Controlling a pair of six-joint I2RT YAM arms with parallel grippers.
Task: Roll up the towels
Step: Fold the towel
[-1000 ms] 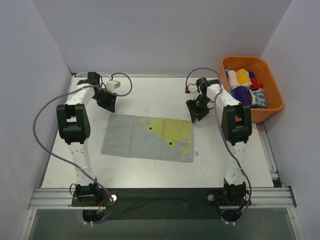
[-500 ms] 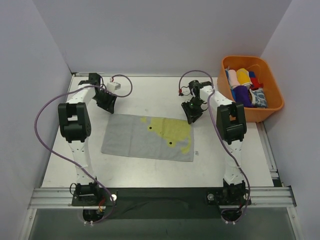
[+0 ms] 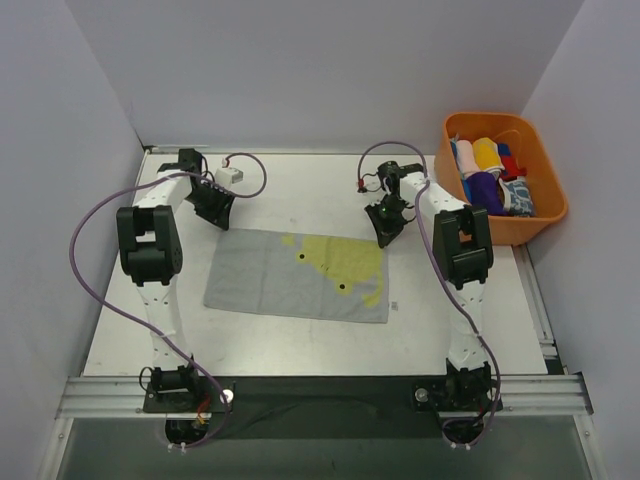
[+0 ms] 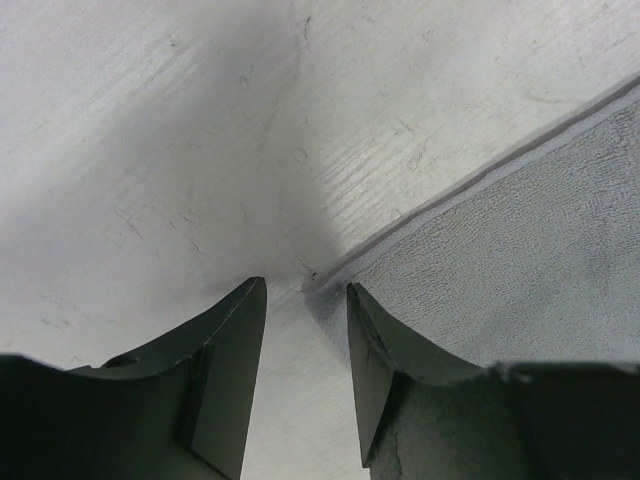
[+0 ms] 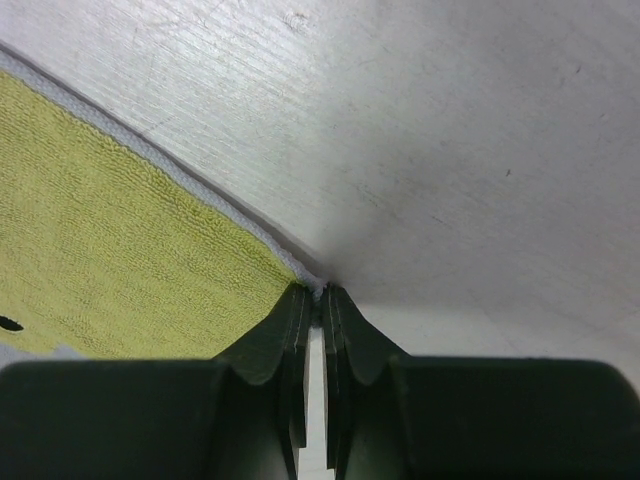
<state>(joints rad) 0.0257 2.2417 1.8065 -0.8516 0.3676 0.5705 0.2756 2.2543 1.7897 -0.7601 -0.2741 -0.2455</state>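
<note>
My right gripper (image 5: pixel 322 292) is pinched tight on the far right corner of the towel (image 3: pixel 300 275). The white hem sits right at the fingertips, with the yellow-green patch spreading away to their left. My left gripper (image 4: pixel 305 290) stands about half open over the far left corner. One finger is over bare table (image 3: pixel 300 190), the other over grey terry, and the corner lies between them, not yet nipped.

The towel lies flat and spread between my two grippers and back toward my bases. I judge it light, limp and a little grippy. It should sag and fold wherever it is unsupported, so one held corner would only drag it askew. The hemmed corners look like the place to hold it — firmer than the pile, and thin enough for a shallow pinch. Both need holding before the edge can turn over evenly into a roll.

Off to the right of my right gripper, well apart, sits an orange basket (image 3: pixel 550 180). It holds a crowd of bundled cloths — yellow, purple, blue, red and a patterned one.
</note>
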